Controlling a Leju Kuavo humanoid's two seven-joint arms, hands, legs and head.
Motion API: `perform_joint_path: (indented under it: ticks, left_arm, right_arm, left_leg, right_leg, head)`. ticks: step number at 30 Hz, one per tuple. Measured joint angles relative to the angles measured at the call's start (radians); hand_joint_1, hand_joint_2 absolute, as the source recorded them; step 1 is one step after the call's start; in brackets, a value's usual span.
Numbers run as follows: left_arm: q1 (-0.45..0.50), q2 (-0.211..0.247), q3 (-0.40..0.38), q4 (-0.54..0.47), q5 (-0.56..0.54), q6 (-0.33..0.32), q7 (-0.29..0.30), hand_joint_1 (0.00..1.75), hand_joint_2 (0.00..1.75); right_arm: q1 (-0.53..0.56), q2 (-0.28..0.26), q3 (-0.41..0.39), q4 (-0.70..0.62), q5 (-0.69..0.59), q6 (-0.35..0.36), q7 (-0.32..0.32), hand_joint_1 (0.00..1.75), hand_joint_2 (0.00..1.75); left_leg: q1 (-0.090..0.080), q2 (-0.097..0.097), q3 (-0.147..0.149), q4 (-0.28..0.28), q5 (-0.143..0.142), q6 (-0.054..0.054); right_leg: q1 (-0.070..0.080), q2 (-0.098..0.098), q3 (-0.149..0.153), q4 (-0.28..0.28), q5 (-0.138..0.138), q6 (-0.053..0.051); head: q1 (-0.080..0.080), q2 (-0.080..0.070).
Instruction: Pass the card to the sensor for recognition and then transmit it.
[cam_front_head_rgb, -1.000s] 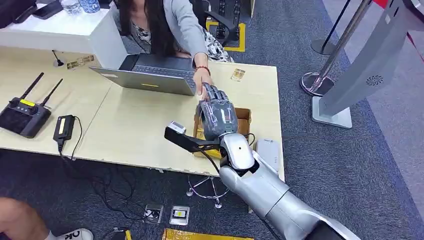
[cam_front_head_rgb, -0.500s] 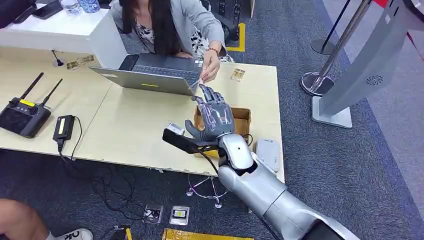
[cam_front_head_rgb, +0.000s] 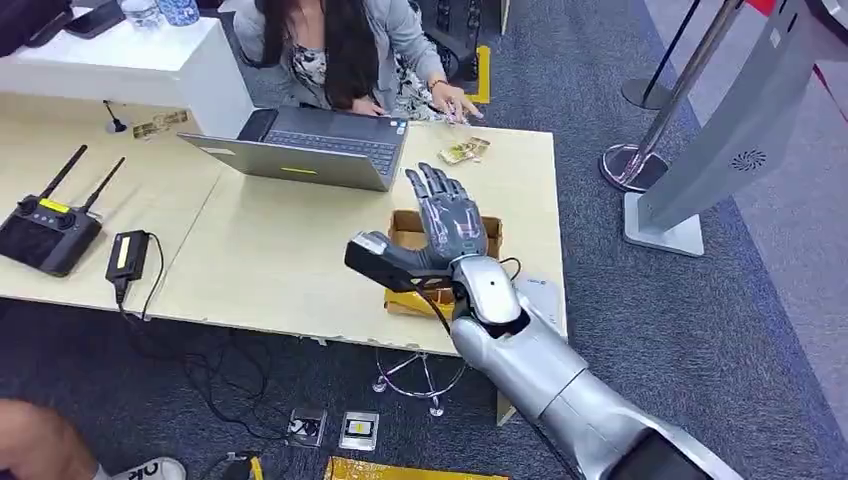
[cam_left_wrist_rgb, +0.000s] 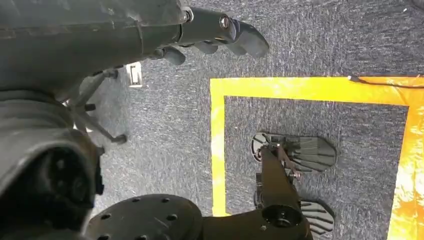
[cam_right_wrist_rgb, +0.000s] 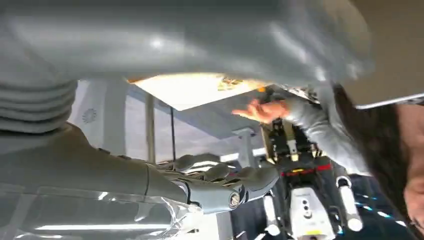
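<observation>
A pale wooden table (cam_front_head_rgb: 280, 250) is set on grey carpet (cam_front_head_rgb: 690, 330), with a white counter (cam_front_head_rgb: 130, 55) at its far left and a grey slanted kiosk panel (cam_front_head_rgb: 740, 130) standing beside one chrome stanchion post (cam_front_head_rgb: 680, 90) to the right. A yellow taped square (cam_left_wrist_rgb: 220, 150) is marked on the carpet in the left wrist view. One person (cam_front_head_rgb: 340, 50) in a grey top is seated behind the table at one open laptop (cam_front_head_rgb: 310, 148).

On the table are counted one black radio controller with two antennas (cam_front_head_rgb: 48, 228), one small black box with a cable (cam_front_head_rgb: 128, 256), one open cardboard box (cam_front_head_rgb: 440, 260) and one white reader (cam_front_head_rgb: 540, 300) at the near right edge. The card (cam_front_head_rgb: 465, 150) is lying on the far right part of the table, just below the person's hand (cam_front_head_rgb: 455, 100), and apart from the robot.

The right arm (cam_front_head_rgb: 540, 370) is stretched forward over the cardboard box. The right hand (cam_front_head_rgb: 448, 222) is seen released, its fingers (cam_front_head_rgb: 430, 185) spread and extended towards the card, with nothing held. The left hand (cam_left_wrist_rgb: 210, 35) is hung above the carpet, its fingers (cam_left_wrist_rgb: 240, 37) extended and nothing visible in them; it is open.
</observation>
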Motion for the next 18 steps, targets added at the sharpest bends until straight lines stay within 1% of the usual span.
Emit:
perform_joint_path:
  ticks: [2,4,6,7,10,12,15,18]
  left_arm:
    - [0.0,0.0,0.0,0.0,0.0,0.0,-0.001,0.0,0.0]
    - [0.0,0.0,0.0,0.0,0.001,0.0,-0.001,0.0,0.0]
    - [0.001,0.001,0.0,0.0,0.0,-0.002,-0.002,0.0,0.0]
    - [0.002,0.003,0.0,0.0,0.001,-0.003,-0.002,0.0,0.0]
    - [0.006,0.004,0.0,0.001,0.012,-0.001,-0.006,0.0,0.0]
    - [0.013,0.008,0.0,0.001,0.023,-0.001,-0.014,0.0,0.0]
    - [0.028,0.015,0.0,0.001,0.032,-0.003,-0.024,0.0,0.0]
    - [0.039,0.02,0.0,0.001,0.04,0.002,-0.027,0.0,0.0]
  right_arm:
    - [-0.001,-0.006,-0.003,0.0,0.001,-0.002,0.009,0.0,0.0]
    - [-0.002,-0.018,-0.013,0.0,0.002,-0.008,0.037,0.0,0.0]
    - [-0.005,-0.051,-0.032,0.0,-0.026,-0.01,0.063,0.0,0.0]
    - [-0.006,-0.078,-0.048,0.002,-0.052,-0.008,0.073,0.0,0.0]
    - [-0.009,-0.168,-0.11,0.017,-0.165,0.005,0.075,0.0,0.0]
    - [-0.008,-0.252,-0.165,0.057,-0.282,0.008,0.07,0.0,0.0]
    - [0.008,-0.364,-0.248,0.157,-0.429,-0.022,0.06,0.0,0.0]
    - [0.084,-0.471,-0.332,0.258,-0.568,-0.06,0.028,0.0,0.0]
  left_leg:
    - [0.0,0.0,0.0,0.0,0.0,0.0]
    - [0.0,0.0,0.0,0.0,0.0,0.0]
    - [0.0,0.0,0.0,0.0,0.0,0.0]
    - [0.0,0.0,0.0,0.001,0.0,0.0]
    - [-0.001,-0.002,0.001,0.002,0.0,0.0]
    - [-0.001,-0.003,0.0,0.002,0.0,0.001]
    - [-0.001,-0.004,0.001,0.003,-0.002,0.003]
    - [-0.001,-0.009,0.0,0.003,-0.003,0.005]
  right_leg:
    - [0.0,0.0,0.0,0.0,0.0,0.0]
    - [0.0,0.0,-0.001,0.0,0.0,0.0]
    - [0.0,-0.001,-0.001,0.0,0.0,0.0]
    - [0.0,-0.001,-0.001,-0.001,0.0,0.0]
    - [-0.001,-0.002,0.0,-0.002,0.0,0.001]
    - [-0.001,-0.004,0.002,-0.003,0.001,0.001]
    - [-0.002,-0.004,0.001,-0.004,0.001,0.002]
    - [-0.002,-0.01,0.005,-0.006,0.0,0.003]
  head:
    - [0.0,0.0]
    - [0.0,0.0]
    - [0.0,0.0]
    - [0.0,0.0]
    - [0.0,0.0]
    - [0.0,0.0]
    - [0.0,0.0]
    - [0.001,0.0]
